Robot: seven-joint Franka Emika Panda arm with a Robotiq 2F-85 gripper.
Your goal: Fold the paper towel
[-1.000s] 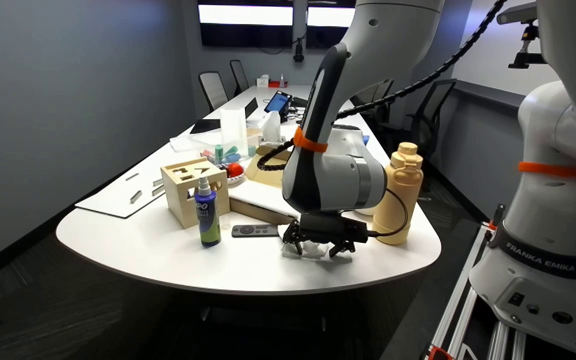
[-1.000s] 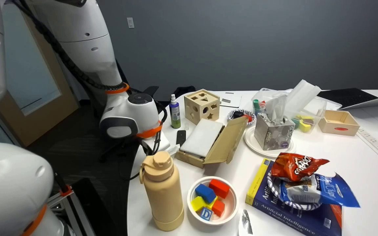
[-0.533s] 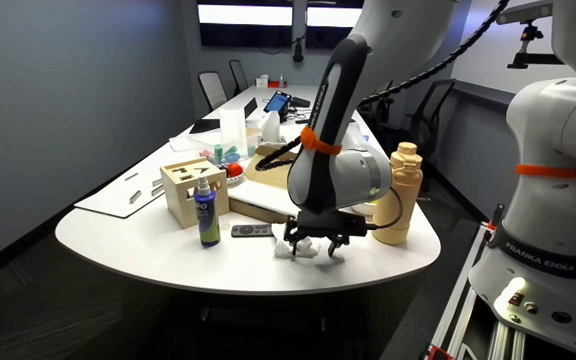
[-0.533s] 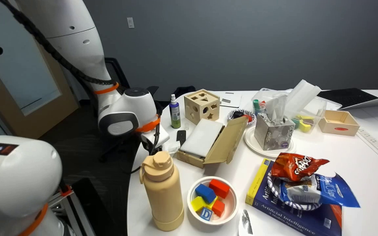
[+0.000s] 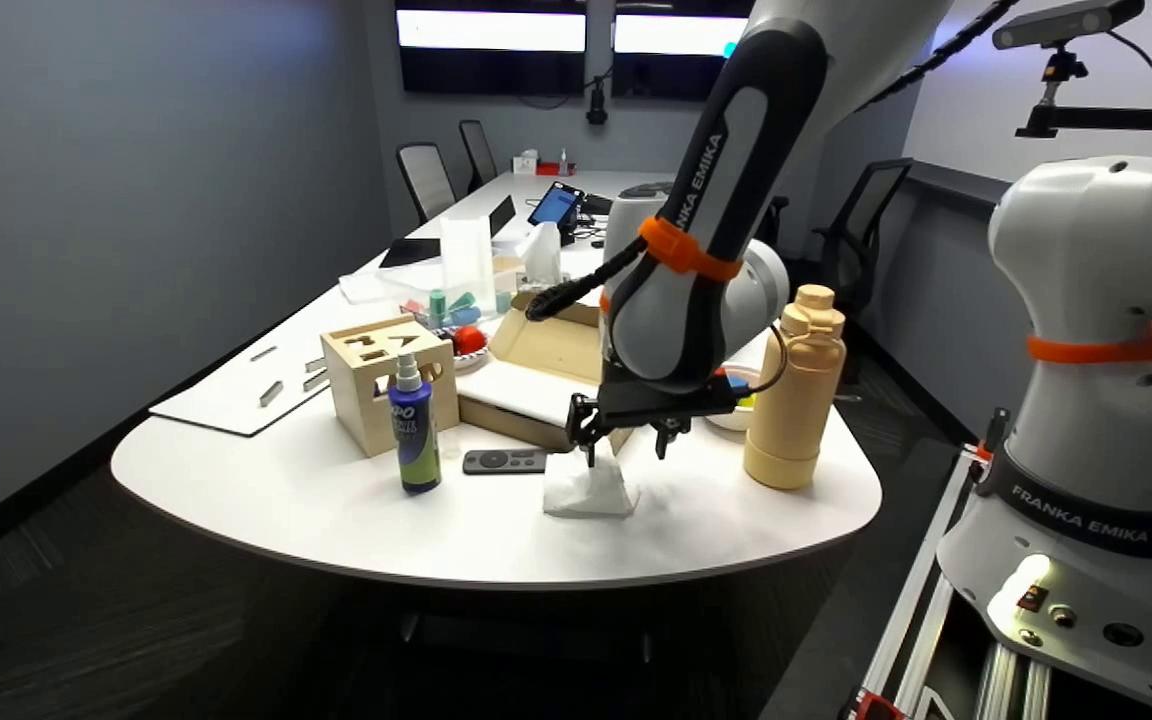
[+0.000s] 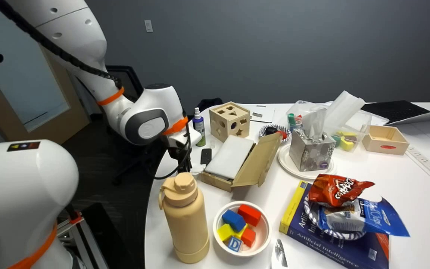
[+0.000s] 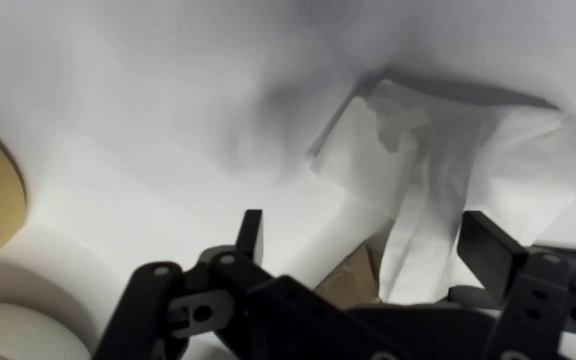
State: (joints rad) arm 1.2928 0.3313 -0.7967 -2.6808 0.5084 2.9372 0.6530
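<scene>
So the paper towel (image 5: 586,490) is lying on the bench (image 5: 336,530) just off one corner of the cardboard box (image 6: 217,182), pretty creased; in the wrist view a strip of it overlaps the box, can't tell if they touch. The end effector (image 5: 626,453) hangs near that same corner, jaws spread wide, one finger (image 7: 488,255) overlapping the towel from that angle. The remote (image 5: 504,461) is right beside the box, wooden cube (image 6: 230,121) near the end away from the towel, peach bottle (image 6: 186,224) and a bowl (image 6: 262,232) of blocks (image 6: 233,219) off the towel's end, tissue box (image 6: 308,155) beyond its open flap (image 6: 258,164).
</scene>
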